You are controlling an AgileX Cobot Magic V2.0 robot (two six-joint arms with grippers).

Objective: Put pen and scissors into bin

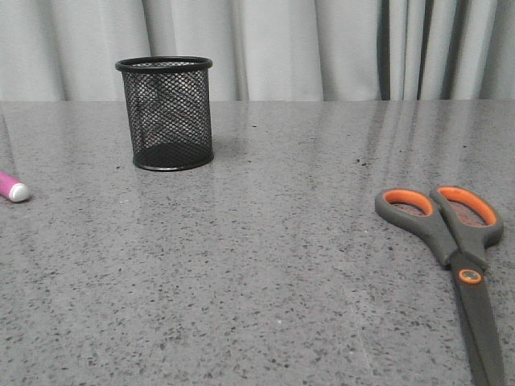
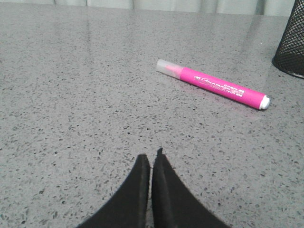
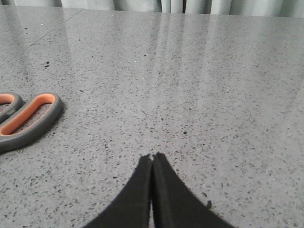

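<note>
Lying at the counter's [image 1: 265,241] far-left edge, the pink pen [image 1: 11,188] rests flat; the black mesh bin [image 1: 166,112] stands upright farther back, and the scissors [image 1: 455,257] lie near right. Left tool [image 2: 151,159] and right tool [image 3: 152,159] are pressed together, empty.

Black mesh bin [image 1: 165,112] is seen upright toward the table's far left, nothing visible inside. Pink pen [image 2: 213,84] is laid flat, well left of the bin, capped with a clear cap. Scissors [image 1: 455,257] are laid flat at right, closed, grey-orange handles toward the far side, blades toward the near edge.
</note>
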